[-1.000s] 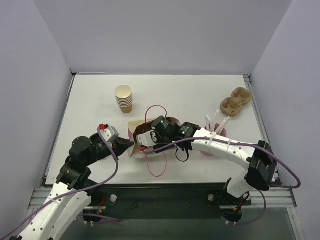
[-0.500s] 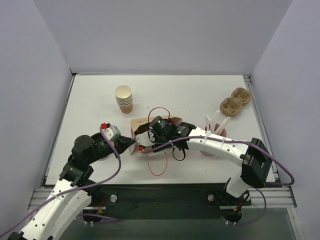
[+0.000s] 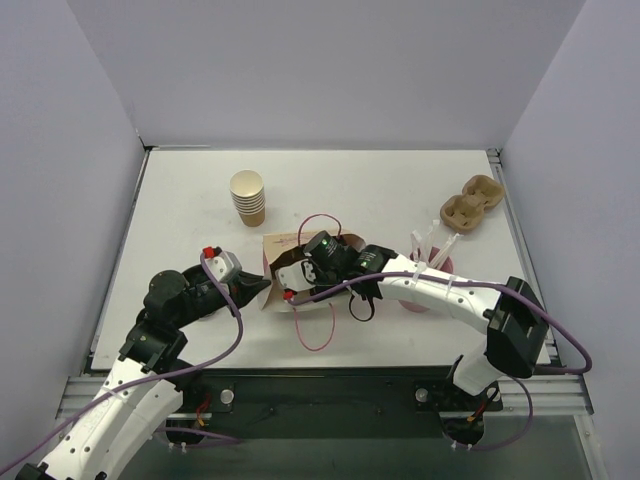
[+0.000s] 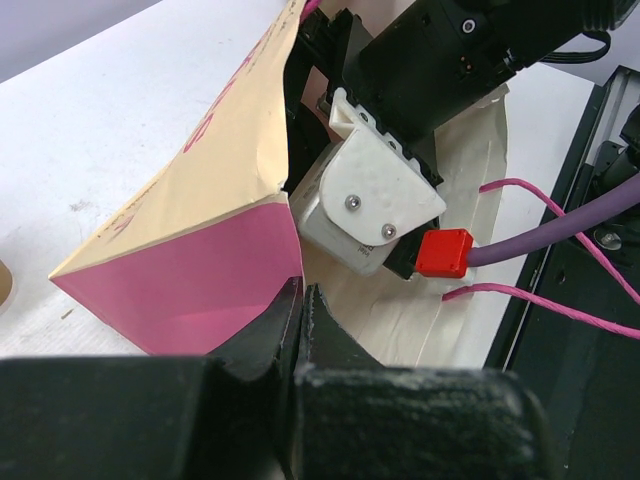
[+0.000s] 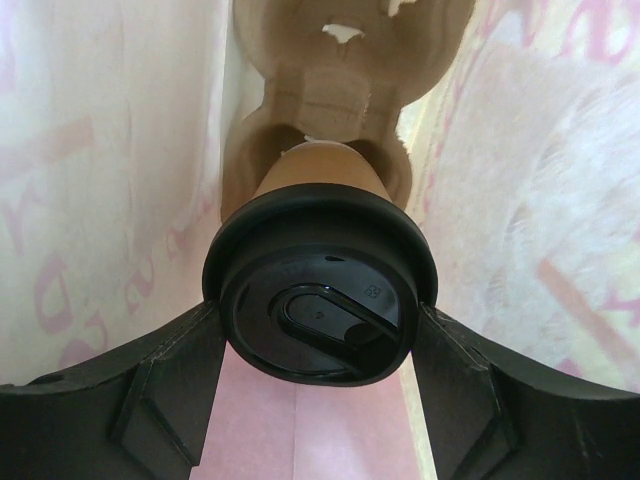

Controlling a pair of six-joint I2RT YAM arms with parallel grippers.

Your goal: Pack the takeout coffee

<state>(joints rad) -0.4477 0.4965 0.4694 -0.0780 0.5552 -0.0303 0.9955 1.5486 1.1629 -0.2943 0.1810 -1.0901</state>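
**Little Moved in the Last Second: Cup Sat in the Bag, Not Yet Let Go**

In the overhead view, the right arm nosed slightly further into the paper bag and then eased back to about where it had been. The left arm crept a little nearer the bag's mouth and stayed there. Neither hand's opening altered.

The right gripper was inside the bag, its fingers pressed against both sides of the black lid of the takeout coffee. The cup's tan body reached down into a pocket of the cardboard carrier lying in the bag (how fully it was seated could not be told).

The left gripper was clenched tight, apparently pinching the pink lip of the bag to keep the mouth open.

By my reading, the small in-and-out was a settling nudge. The coffee was already where it belonged, and what remained was to let go and back out without dragging the cup or bag.
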